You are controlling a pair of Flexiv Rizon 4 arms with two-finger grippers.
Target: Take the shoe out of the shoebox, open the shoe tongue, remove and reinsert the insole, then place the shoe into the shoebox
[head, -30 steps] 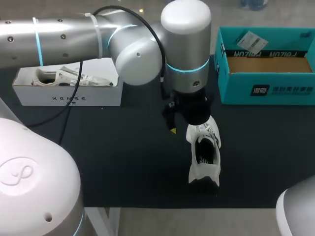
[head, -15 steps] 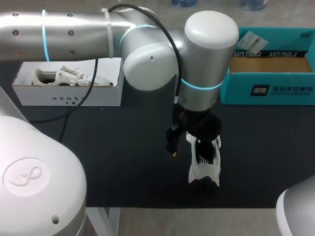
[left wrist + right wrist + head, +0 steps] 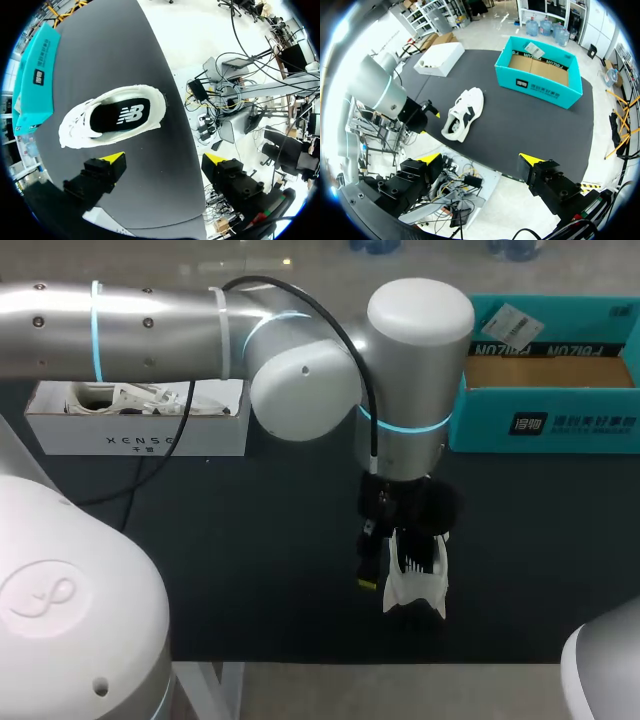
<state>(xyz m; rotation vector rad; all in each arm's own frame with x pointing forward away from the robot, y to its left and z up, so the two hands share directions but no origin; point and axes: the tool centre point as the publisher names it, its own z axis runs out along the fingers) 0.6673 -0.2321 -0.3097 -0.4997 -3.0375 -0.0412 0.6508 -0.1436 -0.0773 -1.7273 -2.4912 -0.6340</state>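
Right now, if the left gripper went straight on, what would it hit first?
The open left gripper would probably meet the black table mat just beside the white lace-up sneaker, though depth is unclear.

**Print I can spot here**

White box [image 3: 140,443] has dark spaced lettering on its front wall. Teal shoebox [image 3: 600,425] carries white characters out front and light letters on a dark band on the inside wall. Shoe [image 3: 75,132] insole [image 3: 105,116] shows a white logo.

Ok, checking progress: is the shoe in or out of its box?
Out. The shoe lies on the table, apart from the teal shoebox.
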